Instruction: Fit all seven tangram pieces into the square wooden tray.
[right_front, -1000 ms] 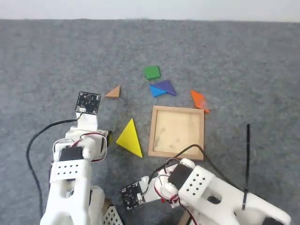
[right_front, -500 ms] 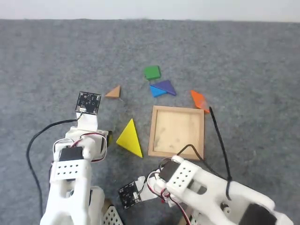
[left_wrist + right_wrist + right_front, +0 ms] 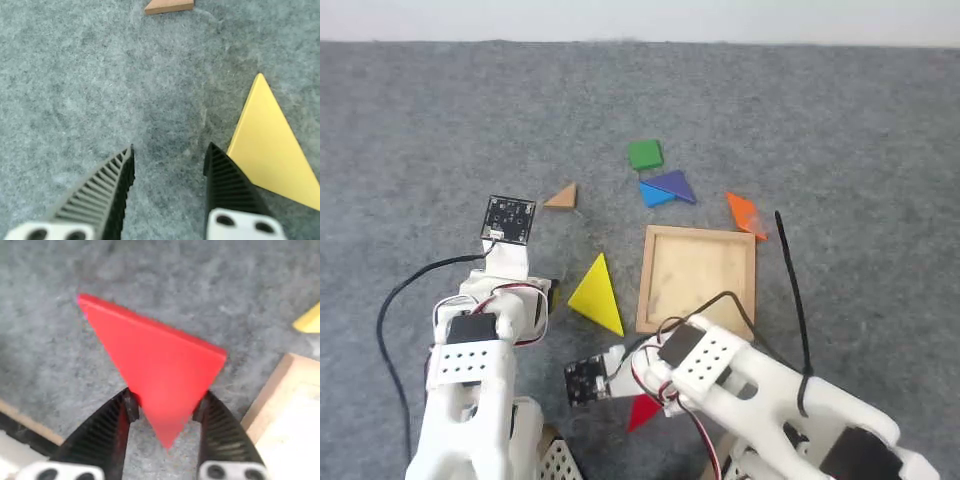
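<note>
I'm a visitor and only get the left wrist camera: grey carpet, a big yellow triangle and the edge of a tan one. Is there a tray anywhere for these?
Observer: Yes. In the high view a square wooden tray lies just right of your large yellow triangle. The part of it that shows holds no piece.
Visitor: What is the other arm up to?
Observer: The right end effector is closing on a red triangular piece, close to a corner of the tray.
Visitor: Any more pieces around?
Observer: Four lie beyond the tray: a green square, a blue triangle touching a purple piece, and an orange piece by the tray's far right corner.
</note>
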### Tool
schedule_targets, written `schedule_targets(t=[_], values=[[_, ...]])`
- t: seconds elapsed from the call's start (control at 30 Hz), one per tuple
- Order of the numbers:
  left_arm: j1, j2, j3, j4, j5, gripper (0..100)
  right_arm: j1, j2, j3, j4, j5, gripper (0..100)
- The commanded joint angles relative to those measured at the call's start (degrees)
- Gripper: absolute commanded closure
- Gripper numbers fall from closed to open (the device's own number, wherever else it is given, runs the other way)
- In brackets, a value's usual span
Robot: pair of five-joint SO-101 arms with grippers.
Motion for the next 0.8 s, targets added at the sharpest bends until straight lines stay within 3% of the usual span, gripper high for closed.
schedule_targets(t=[0.0,0.53,0.77], values=[[-0.4,-1.3,-0.7,-0.1,-0.4,78,0.7,0.5,-1.3,-1.5,-3.5,94.3],[-2.1,-1.3,-0.9,-0.1,-0.4,78,0.7,-6.4,-2.6,-0.1,-16.3,97.2],[-2.1,-1.3,-0.9,-0.1,-0.5,77,4.9,-12.1,-2.8,0.7,-19.9,97.2]])
